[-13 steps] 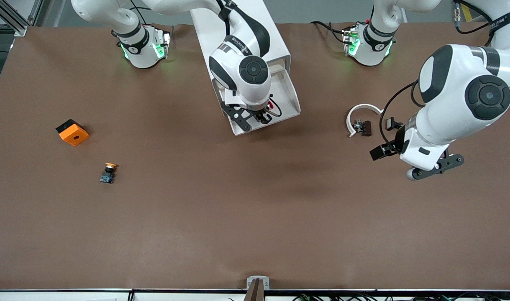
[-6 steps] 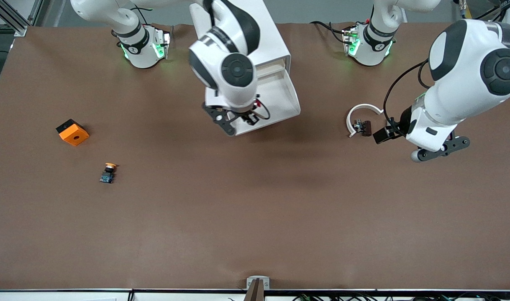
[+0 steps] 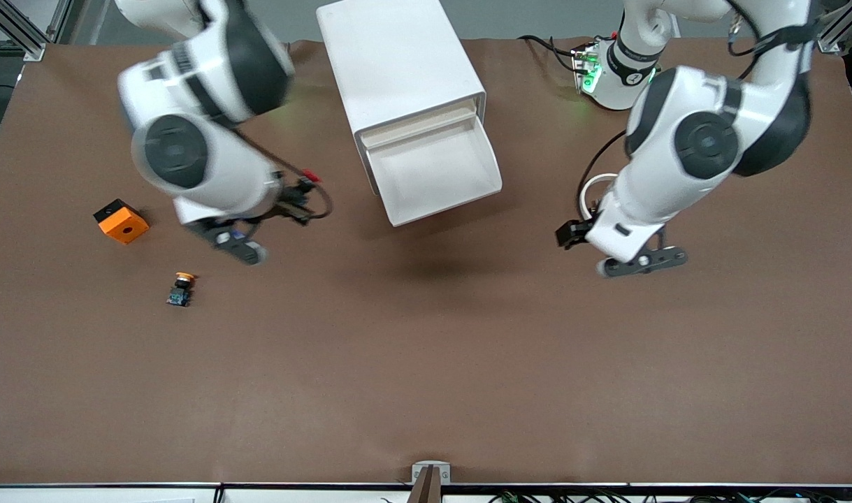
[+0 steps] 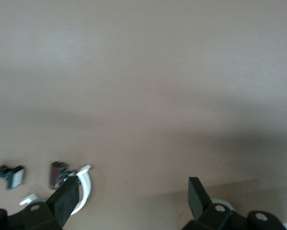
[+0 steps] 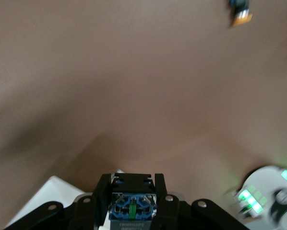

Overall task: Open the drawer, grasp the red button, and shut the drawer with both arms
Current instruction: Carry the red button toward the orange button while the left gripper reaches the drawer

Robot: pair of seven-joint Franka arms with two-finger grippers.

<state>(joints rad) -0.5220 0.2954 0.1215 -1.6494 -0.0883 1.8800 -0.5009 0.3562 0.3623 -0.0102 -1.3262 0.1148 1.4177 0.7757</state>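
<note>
My right gripper (image 3: 298, 198) is shut on the button (image 3: 312, 177) and holds it up over the bare table, between the open drawer (image 3: 432, 168) and the orange block. In the right wrist view the button's blue-and-black base (image 5: 132, 205) sits clamped between the fingers (image 5: 101, 194); its red cap is hidden there. The drawer stands pulled out of the white cabinet (image 3: 398, 63), with nothing in it. My left gripper (image 3: 571, 234) is open and empty, high over the table beside the drawer toward the left arm's end. Its fingers (image 4: 66, 199) show wide apart.
The like button with an orange-yellow cap (image 3: 181, 288) and an orange block (image 3: 121, 221) lie toward the right arm's end. A white ring (image 3: 593, 186) with a small brown part (image 4: 57, 173) lies under the left arm. The orange-yellow button also shows in the right wrist view (image 5: 240, 10).
My right arm lifted the button out of the drawer and swung it toward the right arm's end of the table. My left arm swung in toward the drawer, over the white ring.
</note>
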